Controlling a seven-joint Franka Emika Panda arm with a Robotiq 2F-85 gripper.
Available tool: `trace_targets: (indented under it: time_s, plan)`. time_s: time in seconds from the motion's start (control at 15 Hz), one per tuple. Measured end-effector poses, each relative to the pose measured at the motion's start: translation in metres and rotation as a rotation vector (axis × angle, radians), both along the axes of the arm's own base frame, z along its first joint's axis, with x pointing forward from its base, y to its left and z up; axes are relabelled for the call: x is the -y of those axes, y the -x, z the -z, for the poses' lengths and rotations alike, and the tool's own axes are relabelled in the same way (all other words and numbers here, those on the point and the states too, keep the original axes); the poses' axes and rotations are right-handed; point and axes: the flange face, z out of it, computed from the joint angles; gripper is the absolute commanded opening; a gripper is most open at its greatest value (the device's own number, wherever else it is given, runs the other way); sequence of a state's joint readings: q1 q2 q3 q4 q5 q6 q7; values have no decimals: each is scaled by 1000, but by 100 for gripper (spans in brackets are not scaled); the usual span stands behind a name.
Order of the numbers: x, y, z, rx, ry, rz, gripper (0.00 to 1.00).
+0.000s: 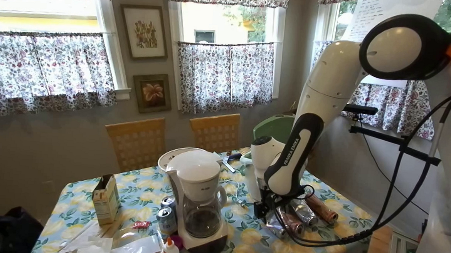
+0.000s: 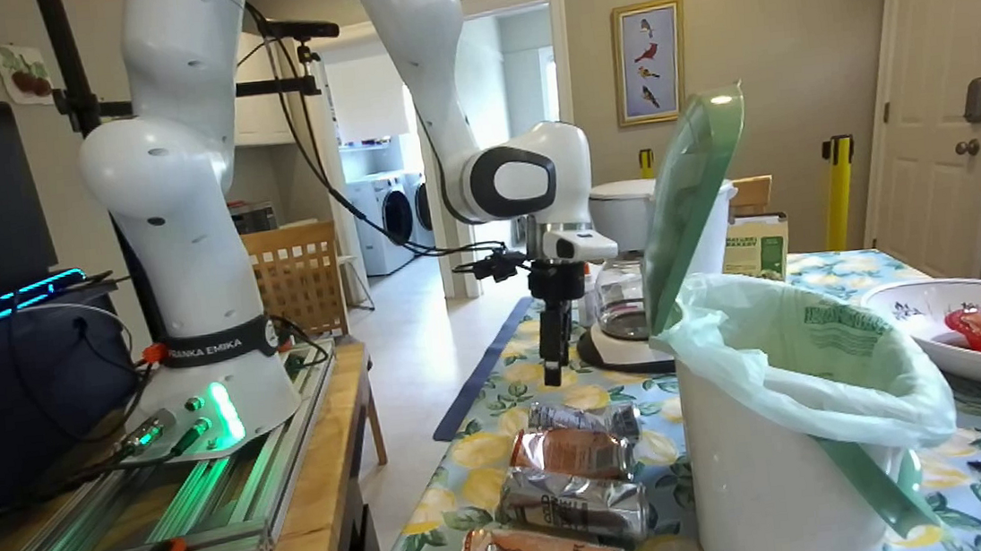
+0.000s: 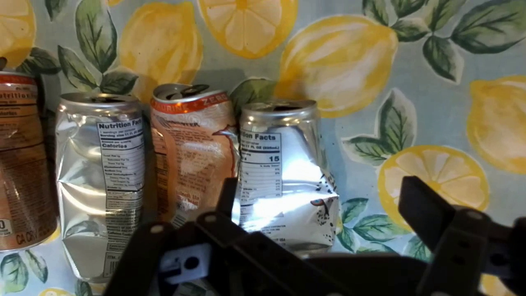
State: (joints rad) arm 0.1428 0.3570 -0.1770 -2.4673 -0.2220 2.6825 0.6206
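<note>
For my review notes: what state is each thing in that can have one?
Gripper: open, holding nothing
Nearest silver can: on its side, crumpled
Other silver can: on its side, dented
Orange cans: on their sides
Bin: lined
Bin lid: raised
Coffee maker lid: down
Carafe: in place
Box: upright, top open
Glue bottle: upright

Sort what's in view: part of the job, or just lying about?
Likely part of the job:
open gripper
two silver cans, two orange cans, lying nearest it
perhaps the bag-lined bin

Probably just lying about:
coffee maker
carton
orange-capped bottle
white bowl
</note>
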Motion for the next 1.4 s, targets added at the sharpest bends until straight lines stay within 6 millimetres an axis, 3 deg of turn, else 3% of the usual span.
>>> trace_targets:
  time_s: [0.67, 1.13, 1.4]
  plan:
    - [0, 12, 7, -15, -2, 0, 100]
    - [7, 40, 20, -45, 3, 42, 100]
    - [13, 44, 20, -19, 26, 65, 100]
